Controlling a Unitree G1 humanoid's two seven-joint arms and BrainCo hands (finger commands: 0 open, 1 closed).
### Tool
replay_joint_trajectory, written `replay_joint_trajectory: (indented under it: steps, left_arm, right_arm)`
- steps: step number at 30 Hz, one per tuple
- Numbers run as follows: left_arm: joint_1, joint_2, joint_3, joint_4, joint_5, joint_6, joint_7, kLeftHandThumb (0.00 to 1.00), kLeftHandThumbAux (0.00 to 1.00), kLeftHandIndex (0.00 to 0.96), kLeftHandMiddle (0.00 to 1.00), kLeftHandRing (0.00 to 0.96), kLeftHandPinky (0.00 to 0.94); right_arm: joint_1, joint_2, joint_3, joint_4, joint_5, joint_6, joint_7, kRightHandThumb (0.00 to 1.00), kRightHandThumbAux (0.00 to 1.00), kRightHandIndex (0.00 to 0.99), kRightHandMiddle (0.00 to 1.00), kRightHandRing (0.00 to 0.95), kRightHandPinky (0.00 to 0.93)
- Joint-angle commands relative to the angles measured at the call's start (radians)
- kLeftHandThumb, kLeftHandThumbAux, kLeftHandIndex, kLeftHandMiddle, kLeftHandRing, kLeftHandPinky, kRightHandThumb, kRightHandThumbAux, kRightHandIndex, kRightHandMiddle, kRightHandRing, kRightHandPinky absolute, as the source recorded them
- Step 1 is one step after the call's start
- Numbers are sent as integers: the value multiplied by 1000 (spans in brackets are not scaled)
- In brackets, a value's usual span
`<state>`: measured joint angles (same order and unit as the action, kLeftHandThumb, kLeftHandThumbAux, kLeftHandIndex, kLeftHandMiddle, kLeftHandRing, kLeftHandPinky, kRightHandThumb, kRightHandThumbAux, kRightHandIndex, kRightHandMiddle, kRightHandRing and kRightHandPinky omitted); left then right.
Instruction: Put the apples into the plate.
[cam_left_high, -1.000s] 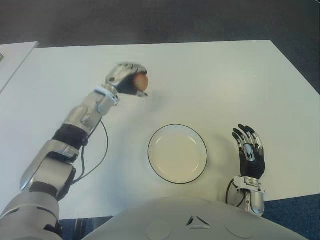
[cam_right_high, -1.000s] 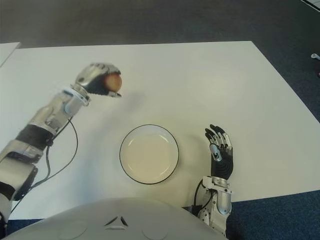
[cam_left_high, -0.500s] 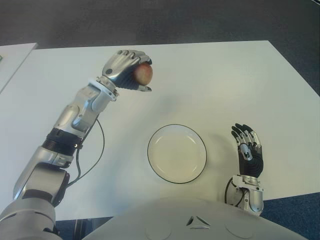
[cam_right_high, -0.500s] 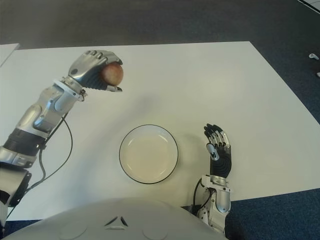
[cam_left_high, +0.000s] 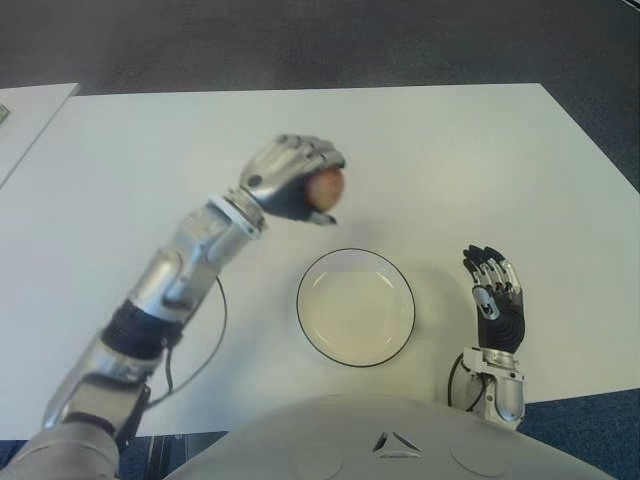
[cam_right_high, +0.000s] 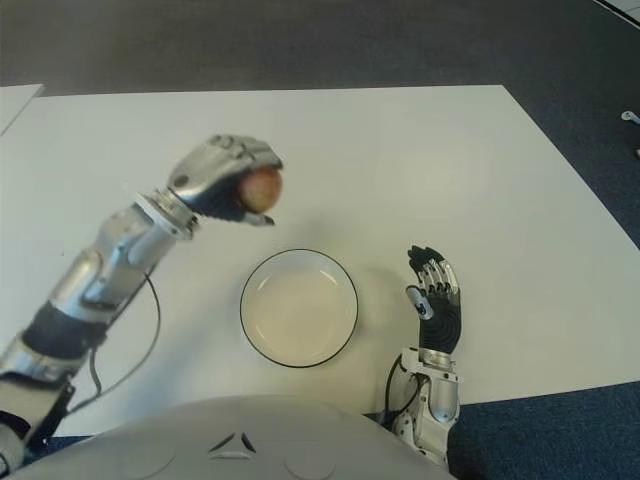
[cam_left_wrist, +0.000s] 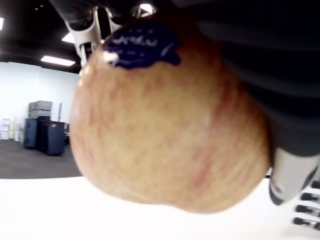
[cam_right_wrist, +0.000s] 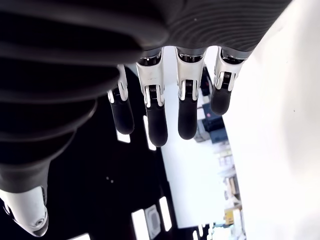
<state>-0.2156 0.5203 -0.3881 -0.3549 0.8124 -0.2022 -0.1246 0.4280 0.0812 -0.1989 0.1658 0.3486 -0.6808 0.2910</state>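
Since a second ago the left hand (cam_left_high: 295, 180) has carried the apple (cam_left_high: 326, 187) a little higher above the surface (cam_left_high: 450, 160) and across toward the middle, so that it now hangs in the air just short of the far-left rim of the plate (cam_left_high: 355, 307), which has not shifted. Its fingers are curled partly round the fruit from the side, with only the side facing the plate showing in the eye views. To finish this step well, I judge the arm should travel on until the apple sits over the plate's bare centre rather than its edge, then come down low before the fingers loosen, since a round fruit let go from height or near the rim could roll out across the smooth surface. The apple itself is yellowish with red streaks and blush, and the left wrist view shows a dark blue sticker (cam_left_wrist: 140, 44) on its skin close to where the fingers press. No other apple shows in these views. Right of the plate, the right hand (cam_left_high: 495, 305) shows palm up with its fingers spread and holding nothing, taking no part.
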Motion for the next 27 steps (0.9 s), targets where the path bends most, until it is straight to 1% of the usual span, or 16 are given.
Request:
replay_joint_trajectory:
  steps: [1, 4, 6, 7, 9, 11, 14, 17, 18, 20, 22, 27]
  left_arm:
    - [37, 5, -48, -96, 87, -75, -16, 755, 693, 444, 875, 849, 780]
    - [61, -1, -87, -167, 118, -99, -94, 754, 692, 445, 871, 855, 817]
    - [76, -11, -95, -191, 124, -103, -126, 753, 692, 445, 868, 856, 826]
    - [102, -17, -114, -207, 115, -102, -151, 753, 691, 445, 867, 856, 830]
    - [154, -22, -148, -205, 104, -110, -172, 752, 691, 445, 863, 853, 833]
    - [181, -24, -169, -166, 114, -133, -152, 752, 691, 445, 862, 852, 836]
    - [166, -25, -174, -149, 85, -129, -215, 751, 692, 445, 862, 853, 841]
    - [149, -31, -180, -95, 80, -128, -256, 751, 692, 445, 854, 850, 843]
    - [152, -32, -180, -94, 78, -127, -268, 751, 692, 445, 853, 849, 844]
    - [164, -37, -183, -99, 86, -129, -277, 750, 692, 445, 851, 850, 851]
    - [191, -36, -185, -106, 109, -137, -257, 750, 693, 445, 853, 854, 859]
    - [222, -39, -179, -110, 132, -144, -234, 749, 693, 445, 856, 861, 866]
  right_arm:
    - [28, 23, 6, 77, -10, 43, -17, 268, 636, 215, 279, 225, 170]
    - [28, 30, 10, 72, -18, 44, -28, 269, 639, 219, 278, 224, 173]
    - [28, 31, 12, 69, -22, 44, -34, 269, 640, 221, 279, 223, 172]
    - [29, 32, 14, 67, -25, 44, -38, 269, 641, 222, 279, 223, 171]
    - [32, 35, 17, 61, -32, 45, -47, 275, 636, 225, 277, 220, 166]
    - [35, 38, 21, 56, -38, 44, -54, 282, 631, 227, 276, 217, 162]
    - [39, 39, 26, 51, -39, 41, -60, 297, 628, 235, 278, 217, 164]
    - [41, 38, 31, 48, -38, 41, -63, 310, 624, 246, 287, 219, 154]
    - [41, 37, 33, 47, -38, 41, -65, 311, 623, 247, 289, 219, 151]
    - [42, 36, 36, 46, -37, 42, -68, 314, 620, 250, 295, 219, 147]
    - [44, 35, 38, 41, -35, 50, -71, 319, 616, 251, 296, 218, 143]
    - [48, 34, 45, 33, -32, 60, -75, 329, 609, 251, 295, 212, 130]
